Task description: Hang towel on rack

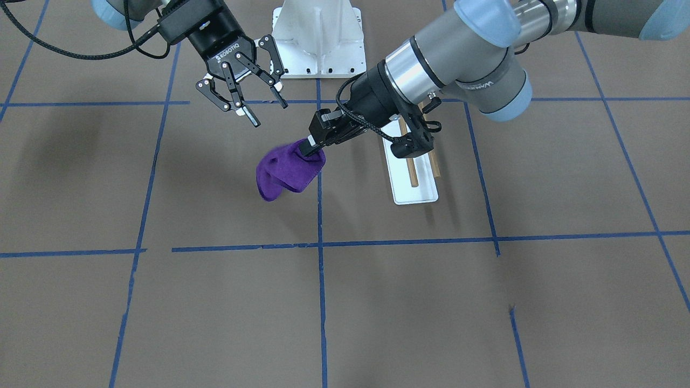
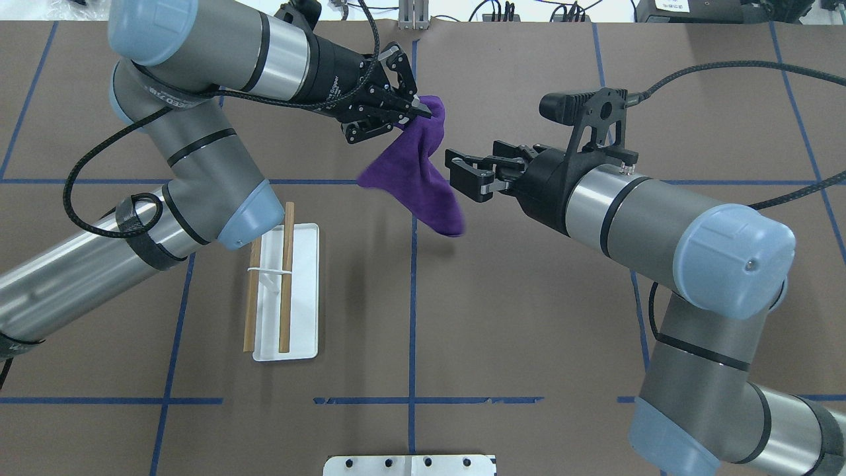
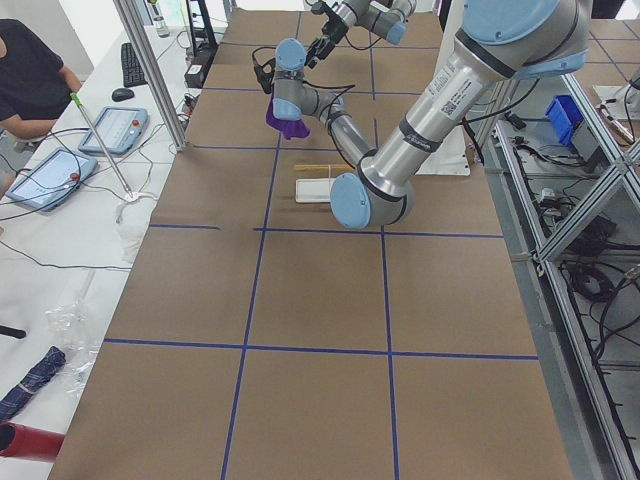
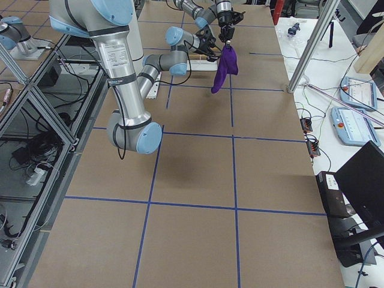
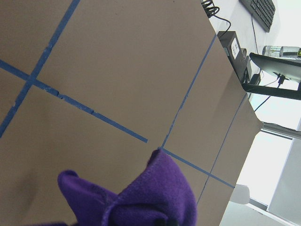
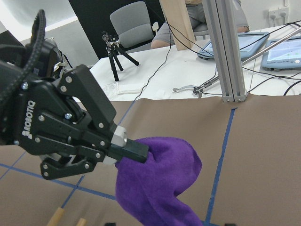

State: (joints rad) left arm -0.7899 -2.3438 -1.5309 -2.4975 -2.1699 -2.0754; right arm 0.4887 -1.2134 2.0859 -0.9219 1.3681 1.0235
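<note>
The purple towel [image 2: 416, 172] hangs in the air from my left gripper [image 2: 422, 114], which is shut on its top corner; this also shows in the front view [image 1: 310, 148] and in the right wrist view [image 6: 134, 149]. My right gripper [image 2: 466, 175] is open and empty, just right of the hanging towel, level with its top. In the front view, the right gripper [image 1: 267, 108] is apart from the towel [image 1: 285, 170]. The rack [image 2: 291, 291], a white tray with two wooden rods [image 2: 286, 277], stands on the table under my left forearm.
A white metal pedestal [image 1: 318, 37] with bolts stands at the robot's side of the table. Blue tape lines cross the brown table. An operator and tablets [image 3: 50, 175] are beyond the table's far edge.
</note>
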